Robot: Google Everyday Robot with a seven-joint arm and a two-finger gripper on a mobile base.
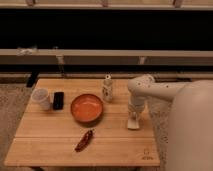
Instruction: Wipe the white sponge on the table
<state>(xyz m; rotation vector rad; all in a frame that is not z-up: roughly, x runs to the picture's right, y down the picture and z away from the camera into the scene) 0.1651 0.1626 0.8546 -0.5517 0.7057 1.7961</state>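
The light wooden table (pixel 50 142) fills the lower middle of the camera view. The white sponge (pixel 133 124) is held in my gripper a little above the table near its right edge, seen as a small off-white block. My gripper (pixel 134 116) points straight down onto the sponge from above, at the end of the white arm (pixel 155 90) that reaches in from the right. The gripper's body hides the top of the sponge.
An orange bowl (pixel 87 107) stands mid-table, with a small white bottle (pixel 107 89) behind it. A white cup (pixel 41 97) and a black flat object (pixel 58 100) stand at the left. A red chili pepper (pixel 85 140) lies in front. A dark mark (pixel 146 154) is near the front right corner.
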